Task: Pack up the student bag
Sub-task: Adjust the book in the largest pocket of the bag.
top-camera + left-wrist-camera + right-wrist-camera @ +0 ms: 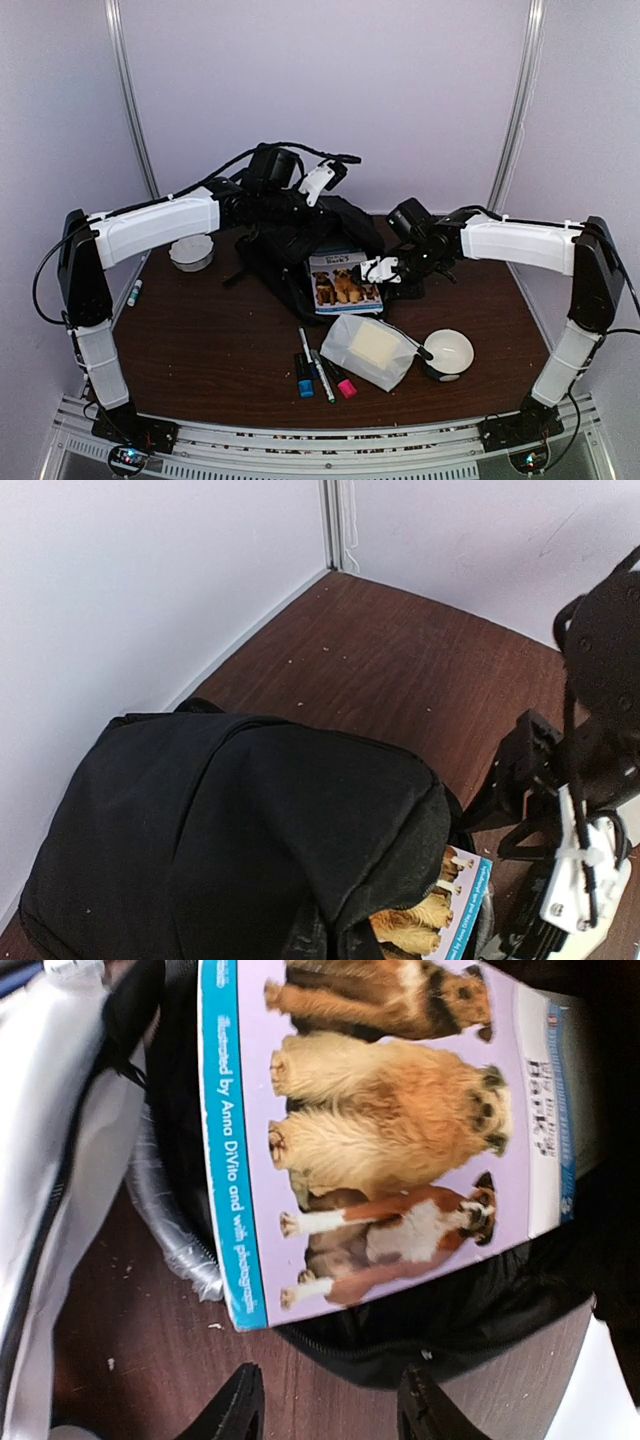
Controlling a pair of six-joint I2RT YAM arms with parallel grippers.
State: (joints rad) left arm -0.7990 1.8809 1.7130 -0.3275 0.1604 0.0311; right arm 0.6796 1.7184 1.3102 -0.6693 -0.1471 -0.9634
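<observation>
1. One student bag point(285, 255), black and slumped, lies mid-table point(200, 340) toward the far edge, its mouth facing the near edge.
2. A dog-cover book point(343, 283) sticks out of that mouth, partly inside.
3. The left gripper point(312, 192) is closed tight above the bag's top; whether it pinches fabric cannot be told.
4. The right gripper point(330, 1410) sits low just beside the book, toward the table's right edge, its jaws partly apart with nothing between them.
5. A translucent pouch point(370, 352), a white bowl point(450, 350) and several markers point(318, 372) lie toward the near edge.
</observation>
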